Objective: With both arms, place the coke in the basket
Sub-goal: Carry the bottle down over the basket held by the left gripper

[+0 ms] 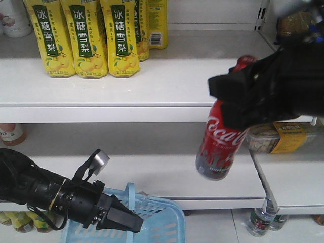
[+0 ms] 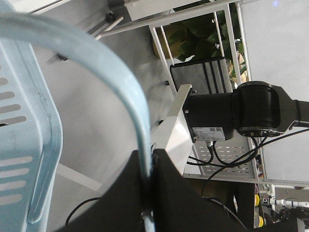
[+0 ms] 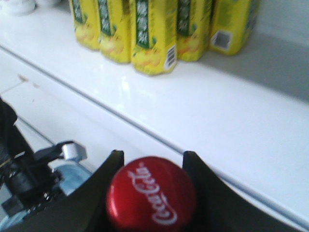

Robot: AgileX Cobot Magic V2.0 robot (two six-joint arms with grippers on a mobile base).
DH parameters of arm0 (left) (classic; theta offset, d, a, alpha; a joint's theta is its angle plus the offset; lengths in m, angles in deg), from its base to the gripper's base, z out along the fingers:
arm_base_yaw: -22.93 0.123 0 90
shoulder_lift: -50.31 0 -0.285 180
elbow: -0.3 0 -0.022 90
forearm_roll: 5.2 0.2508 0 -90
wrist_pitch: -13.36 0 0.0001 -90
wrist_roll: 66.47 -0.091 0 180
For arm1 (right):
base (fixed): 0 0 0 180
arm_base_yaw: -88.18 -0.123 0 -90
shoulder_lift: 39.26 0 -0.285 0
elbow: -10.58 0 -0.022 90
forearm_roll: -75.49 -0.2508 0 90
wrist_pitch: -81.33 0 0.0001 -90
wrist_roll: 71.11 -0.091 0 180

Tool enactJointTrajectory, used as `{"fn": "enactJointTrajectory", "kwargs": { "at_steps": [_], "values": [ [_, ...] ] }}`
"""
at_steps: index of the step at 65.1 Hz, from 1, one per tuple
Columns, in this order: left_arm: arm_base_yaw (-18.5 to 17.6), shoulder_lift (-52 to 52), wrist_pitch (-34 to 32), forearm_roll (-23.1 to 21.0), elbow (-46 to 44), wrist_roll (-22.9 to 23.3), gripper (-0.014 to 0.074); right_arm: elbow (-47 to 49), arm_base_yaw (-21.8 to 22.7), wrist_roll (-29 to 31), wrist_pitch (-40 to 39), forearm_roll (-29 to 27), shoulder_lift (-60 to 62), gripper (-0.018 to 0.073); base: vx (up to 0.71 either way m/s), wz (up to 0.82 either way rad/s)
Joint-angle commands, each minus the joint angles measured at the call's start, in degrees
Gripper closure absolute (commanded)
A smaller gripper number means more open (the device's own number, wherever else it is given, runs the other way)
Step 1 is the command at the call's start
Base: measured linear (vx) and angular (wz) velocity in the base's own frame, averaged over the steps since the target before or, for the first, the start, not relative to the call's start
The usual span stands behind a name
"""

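Observation:
The coke, a slim bottle with a red Coca-Cola label, hangs in the air in front of the shelves, tilted. My right gripper is shut on its upper part. From the right wrist the red cap fills the space between the black fingers. The light blue basket sits at the bottom, left of and below the bottle. My left gripper is shut on the basket's swing handle, which runs down between its fingertips.
Yellow pear-drink bottles stand in a row on the top white shelf. A lower shelf lies behind the bottle. A boxed product lies at the right. Bottles stand at the bottom right.

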Motion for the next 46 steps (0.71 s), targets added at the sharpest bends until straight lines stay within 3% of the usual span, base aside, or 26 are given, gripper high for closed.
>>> {"fn": "enactJointTrajectory", "kwargs": {
  "at_steps": [1, 11, 20, 37, 46],
  "values": [
    [-0.19, 2.63, -11.76, -4.27, -0.94, -0.55, 0.0602, 1.90, -2.50, -0.01, -1.75, -0.89, -1.58, 0.0564, 0.00, 0.00],
    [-0.19, 2.63, -11.76, -4.27, -0.94, -0.55, 0.0602, 1.66, -4.71, -2.63, 0.95, -1.39, -6.12, 0.0564, 0.00, 0.00],
    [-0.19, 2.63, -11.76, -4.27, -0.94, -0.55, 0.0602, -2.43, -5.34, -3.86, -1.39, -4.17, -8.76, 0.0564, 0.00, 0.00],
    [-0.19, 2.63, -11.76, -4.27, -0.94, -0.55, 0.0602, -18.27, -5.34, -5.10, -19.33, -14.08, -11.73, 0.0564, 0.00, 0.00],
    [-0.19, 2.63, -11.76, -4.27, -0.94, -0.55, 0.0602, -22.81, -5.34, -5.10, -25.40, -16.41, -14.37, 0.0564, 0.00, 0.00]
  ]
}}
